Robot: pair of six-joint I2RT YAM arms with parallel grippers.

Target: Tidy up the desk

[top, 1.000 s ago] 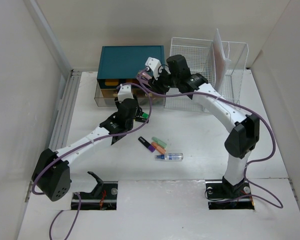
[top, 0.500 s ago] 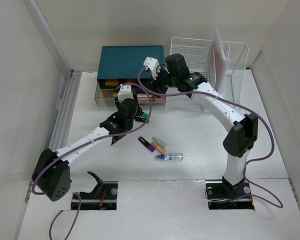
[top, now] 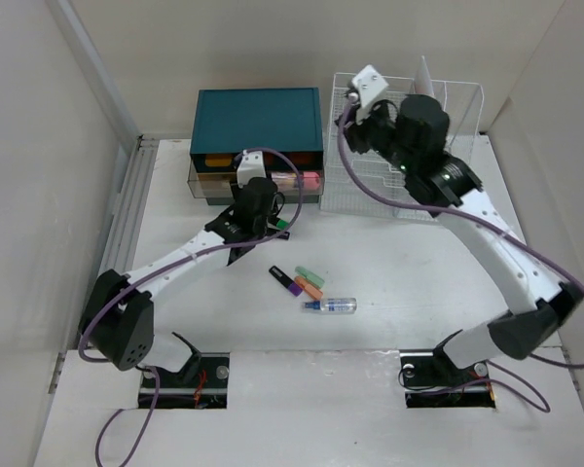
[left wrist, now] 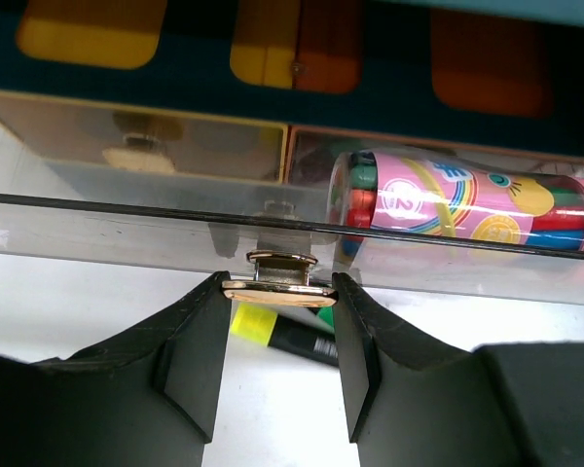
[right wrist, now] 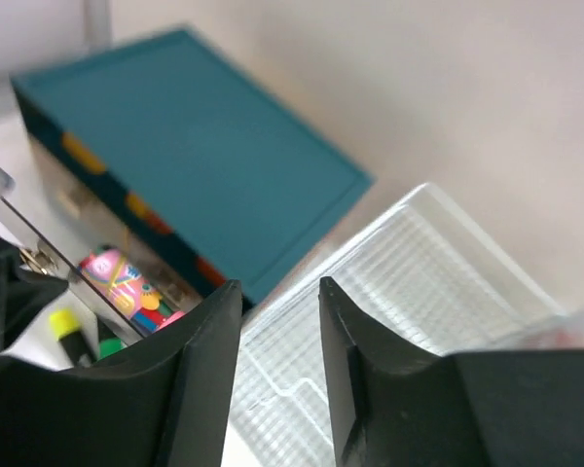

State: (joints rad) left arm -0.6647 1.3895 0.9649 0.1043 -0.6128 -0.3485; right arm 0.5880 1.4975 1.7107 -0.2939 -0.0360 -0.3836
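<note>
The white desk (top: 399,253) holds a teal drawer chest (top: 258,117) at the back. Its clear lower drawer (left wrist: 127,229) stands partly open, with a pink tube of markers (left wrist: 457,209) lying inside. My left gripper (left wrist: 277,304) is shut on the drawer's gold handle (left wrist: 273,288), and it also shows in the top view (top: 263,199). A yellow-tipped black marker (left wrist: 282,331) lies on the desk beneath it. My right gripper (right wrist: 279,287) is open and empty, raised above the wire rack (right wrist: 419,292), and also shows in the top view (top: 362,136).
A purple-black highlighter (top: 285,279), a green one (top: 311,274), an orange one (top: 309,287) and a small clear bottle (top: 331,305) lie mid-desk. The white wire-mesh file rack (top: 448,126) stands back right. Grooved rails (top: 127,214) run along the left side.
My right arm has lifted away from the drawer and swung right, above the wire rack. My left gripper has moved toward the chest, and the clear drawer has slid partly in.
</note>
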